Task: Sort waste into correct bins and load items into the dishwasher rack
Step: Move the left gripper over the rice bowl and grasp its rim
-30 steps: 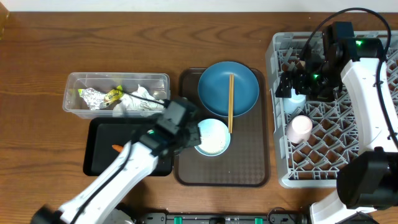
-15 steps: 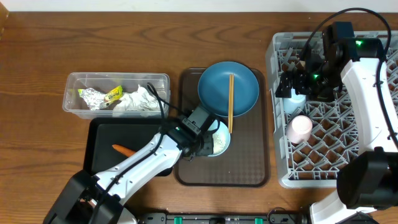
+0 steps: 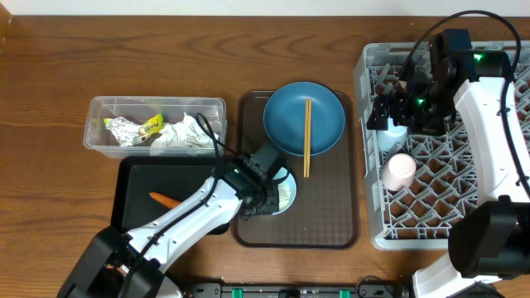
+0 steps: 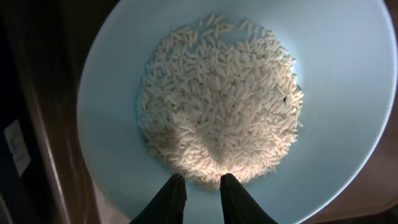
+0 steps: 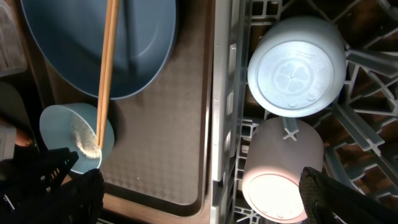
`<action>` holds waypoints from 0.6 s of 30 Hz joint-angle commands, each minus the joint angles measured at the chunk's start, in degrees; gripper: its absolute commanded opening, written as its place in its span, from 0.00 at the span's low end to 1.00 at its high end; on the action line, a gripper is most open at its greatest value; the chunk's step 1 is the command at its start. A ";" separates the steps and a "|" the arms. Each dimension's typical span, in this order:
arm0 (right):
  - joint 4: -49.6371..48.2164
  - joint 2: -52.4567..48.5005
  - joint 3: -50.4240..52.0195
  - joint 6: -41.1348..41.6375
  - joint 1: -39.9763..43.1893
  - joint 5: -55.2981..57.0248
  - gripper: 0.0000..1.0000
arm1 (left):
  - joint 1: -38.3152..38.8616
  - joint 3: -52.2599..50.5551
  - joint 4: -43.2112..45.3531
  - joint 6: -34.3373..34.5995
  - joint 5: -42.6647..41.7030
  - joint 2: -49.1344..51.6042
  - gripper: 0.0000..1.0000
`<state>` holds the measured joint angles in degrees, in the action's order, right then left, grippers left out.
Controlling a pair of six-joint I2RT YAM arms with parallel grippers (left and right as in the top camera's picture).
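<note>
Wooden tabletop [image 3: 248,50]. Black tray [image 3: 132,182] lies left of bowl [image 3: 286,192]. Left end effector [image 4: 200,190] sits straight over bowl and its rice [image 4: 217,106], fingers narrowly apart, nothing between. Right end effector [image 5: 196,186], spread wide and empty, hangs over rack [image 3: 370,190], well apart from bowl: left arm nearer.

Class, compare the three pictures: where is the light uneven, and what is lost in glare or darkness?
Left wrist view: a bright patch on the rice beside silhouetted fingertips, the bowl dimming toward its edges. Right wrist view: glare on the pink cup, fingers black. Overhead view: evenly lit, sharp.
</note>
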<state>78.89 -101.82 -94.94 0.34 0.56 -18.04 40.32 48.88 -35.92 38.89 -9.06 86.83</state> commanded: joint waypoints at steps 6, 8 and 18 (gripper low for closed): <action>0.15 -0.42 -0.96 -0.20 -0.22 -0.37 0.99 | 0.11 3.23 -1.86 -3.26 1.46 -0.87 0.24; 0.15 -0.42 -0.96 -0.20 -0.22 -0.37 0.99 | 0.11 5.01 -3.63 -3.32 4.46 -1.57 0.25; 0.15 -0.42 -0.96 -0.20 -0.22 -0.37 0.99 | 0.46 7.63 -5.18 -3.26 8.17 -5.86 0.31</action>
<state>78.89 -101.82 -94.94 0.34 0.56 -18.04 40.32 55.37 -40.91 36.12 -2.59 81.56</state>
